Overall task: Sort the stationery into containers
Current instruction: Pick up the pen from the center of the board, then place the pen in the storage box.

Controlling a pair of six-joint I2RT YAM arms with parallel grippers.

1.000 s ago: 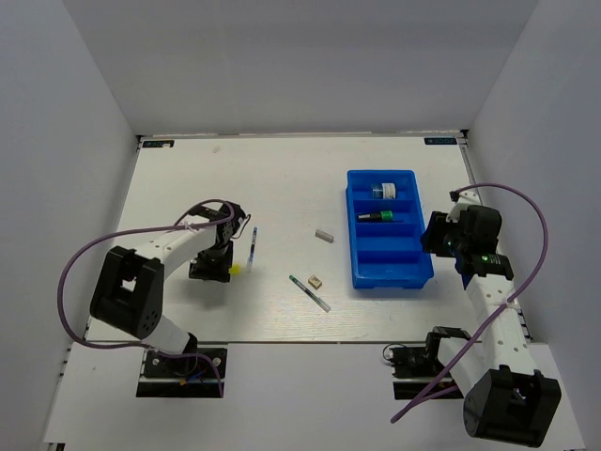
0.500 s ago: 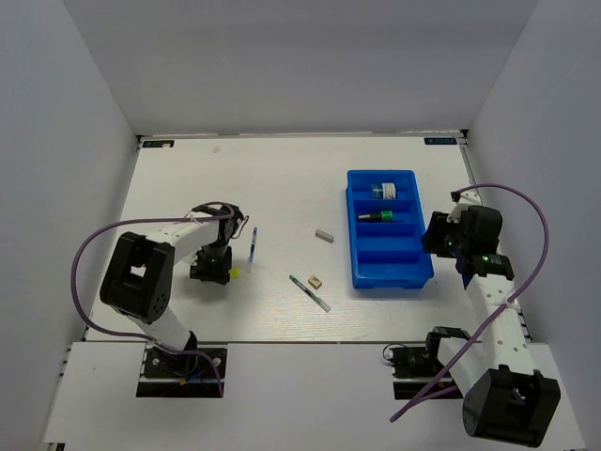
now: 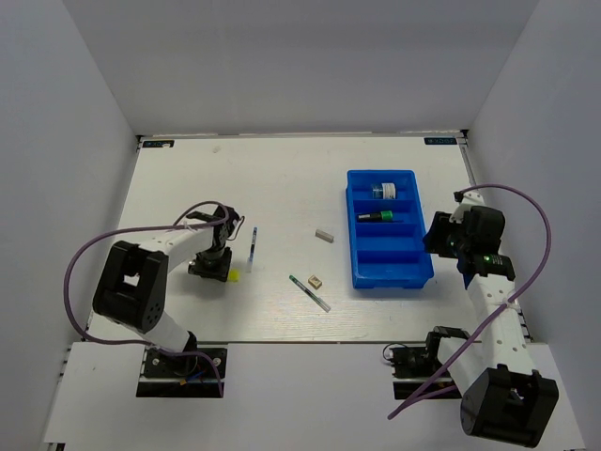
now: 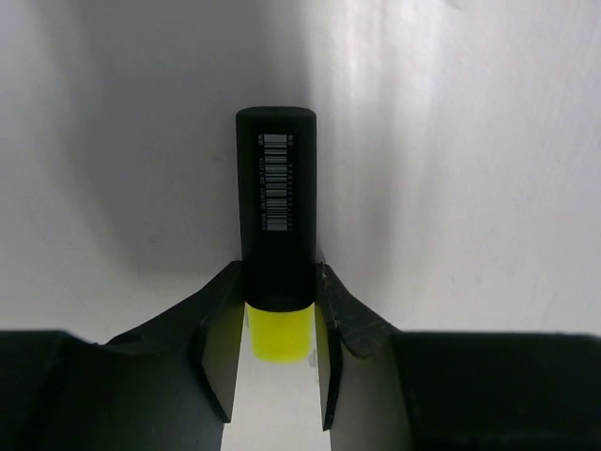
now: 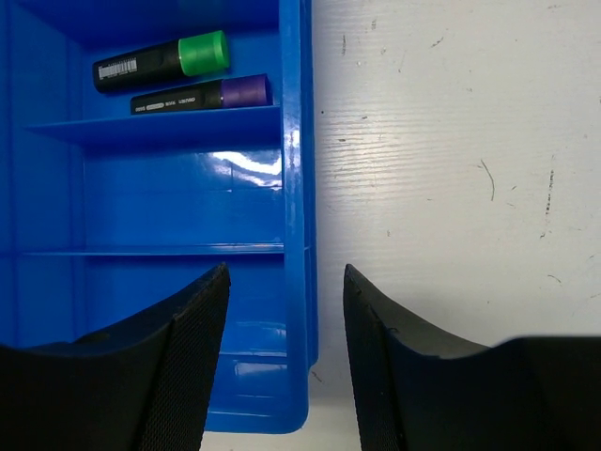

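Note:
My left gripper is low at the table on the left, shut on a black marker with a yellow cap. Its fingers pinch the black barrel just beyond the cap in the left wrist view. The yellow cap sticks out beside it. The blue tray holds a blue-white box, a green-capped marker and a purple-capped marker. My right gripper is open, its fingers either side of the tray's right rim.
Loose on the table are a thin pen right of the left gripper, a grey eraser, a tan eraser and a second thin pen. White walls enclose the table on three sides.
The left arm's links and cable have shifted slightly; its gripper stays at the yellow-capped marker, which has barely moved. The right arm has not moved.

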